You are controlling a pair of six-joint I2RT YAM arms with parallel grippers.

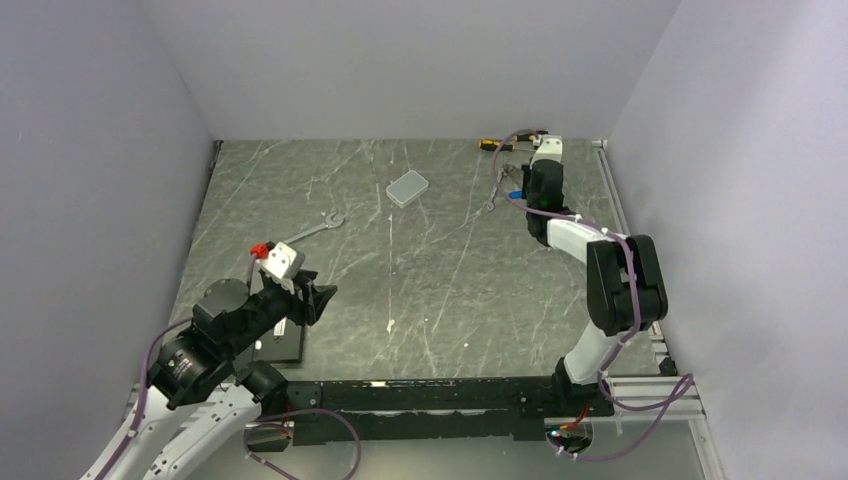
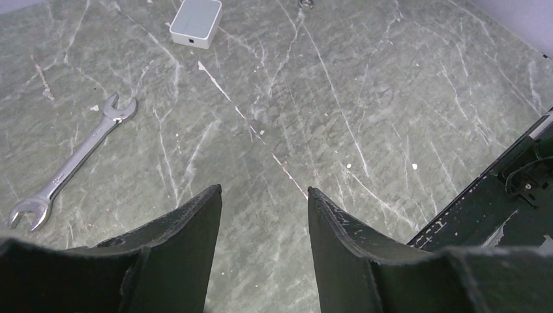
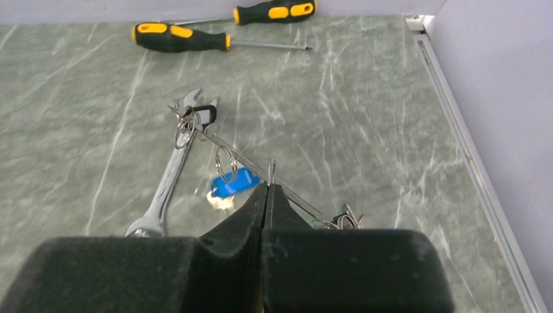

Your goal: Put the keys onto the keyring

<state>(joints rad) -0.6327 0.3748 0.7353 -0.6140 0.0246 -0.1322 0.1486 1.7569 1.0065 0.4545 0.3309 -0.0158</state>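
Observation:
In the right wrist view my right gripper (image 3: 267,186) is shut, and a thin silvery wire of the keyring (image 3: 271,168) stands pinched at its tips. The wire runs slanting left and right from there over the table. A blue key (image 3: 232,184) hangs by a small ring just left of the tips. A black key (image 3: 206,115) hangs at the wire's far left end above a wrench. A green key (image 3: 346,218) shows partly beside the right finger. My left gripper (image 2: 264,190) is open over bare table, far from the keys, nothing between its fingers.
Two yellow-and-black screwdrivers (image 3: 182,38) lie by the back wall. A silver wrench (image 3: 163,189) lies under the black key. Another wrench (image 2: 72,163) and a grey box (image 2: 195,23) lie ahead of the left gripper. The right wall rail (image 3: 469,163) is close.

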